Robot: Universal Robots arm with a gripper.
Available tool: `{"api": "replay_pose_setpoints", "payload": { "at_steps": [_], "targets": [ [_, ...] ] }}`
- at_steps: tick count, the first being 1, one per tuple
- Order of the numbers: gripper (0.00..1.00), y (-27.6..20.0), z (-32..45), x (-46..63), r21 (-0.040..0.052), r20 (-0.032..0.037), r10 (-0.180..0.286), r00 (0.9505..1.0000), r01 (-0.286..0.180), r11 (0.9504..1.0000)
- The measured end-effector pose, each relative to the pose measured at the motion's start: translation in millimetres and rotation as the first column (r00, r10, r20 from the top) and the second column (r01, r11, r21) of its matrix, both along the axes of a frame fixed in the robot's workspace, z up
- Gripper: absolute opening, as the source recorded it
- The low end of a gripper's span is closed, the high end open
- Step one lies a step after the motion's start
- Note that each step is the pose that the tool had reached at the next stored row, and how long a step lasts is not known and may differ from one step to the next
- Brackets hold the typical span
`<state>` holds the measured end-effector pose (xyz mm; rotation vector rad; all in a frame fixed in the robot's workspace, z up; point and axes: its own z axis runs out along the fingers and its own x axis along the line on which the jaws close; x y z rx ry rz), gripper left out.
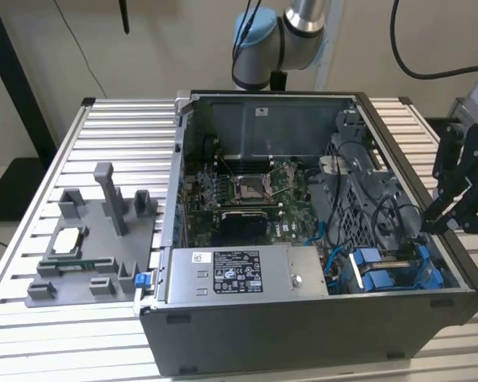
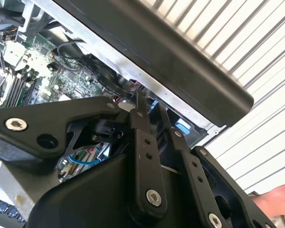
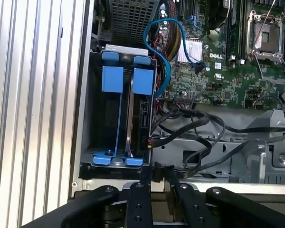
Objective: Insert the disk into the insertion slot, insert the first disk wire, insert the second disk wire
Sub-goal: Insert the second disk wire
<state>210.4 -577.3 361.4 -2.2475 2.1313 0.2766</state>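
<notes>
**A:** Where was the flat silver-grey disk (image 3: 141,118) in its bright blue plastic frame?

**B:** It stood on its edge, down in the insertion slot (image 3: 135,160). That is the bay of the dark grey metal drive cage (image 3: 88,142) next to the green circuit board (image 3: 218,80).

**A:** Which way did it lie from your black gripper (image 3: 157,173)?

**B:** Straight ahead. The disk's long side ran away from your gripper, in line with it. In the exterior view your gripper (image 1: 427,227) hung over the wall of the dark computer case (image 1: 303,342), on the exterior view's right, just beside the cage.

**A:** Did your gripper hold anything?

**B:** No. It was spread only a little, with a thin gap and nothing in it.
</notes>
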Motion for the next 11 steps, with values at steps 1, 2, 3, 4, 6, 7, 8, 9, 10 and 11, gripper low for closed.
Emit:
{"api": "replay_pose_setpoints", "payload": {
  "at_steps": [1,2,3,4,6,7,8,9,10,11],
  "targets": [
    [1.0,0.0,0.0,-0.2,0.0026,0.0003,-0.003,1.0,0.003,1.0],
    [1.0,0.1,0.0,-0.3,0.0053,0.0006,-0.006,1.0,0.006,1.0],
    [1.0,0.1,-0.1,-0.5,0.0082,0.0008,-0.01,1.0,0.01,0.9999],
    [1.0,0.0,-0.2,-0.8,0.0118,0.0012,-0.014,0.9999,0.014,0.9998],
    [1.0,0.0,-0.3,-1.2,0.0204,0.0022,-0.025,0.9997,0.025,0.9995],
    [1.0,0.1,-0.3,-1.4,0.0256,0.0029,-0.03,0.9995,0.03,0.9992],
    [1.0,0.0,-0.3,-1.7,0.0313,0.0035,-0.035,0.9994,0.035,0.9989],
    [1.0,0.0,-0.4,-1.9,0.0365,0.004,-0.04,0.9992,0.04,0.9986],
    [1.0,0.0,-0.3,-2.1,0.0403,0.0043,-0.043,0.999,0.043,0.9983],
    [0.0,0.1,-0.4,-2.3,0.0439,0.0045,-0.047,0.9989,0.047,0.9979]
  ]
}}
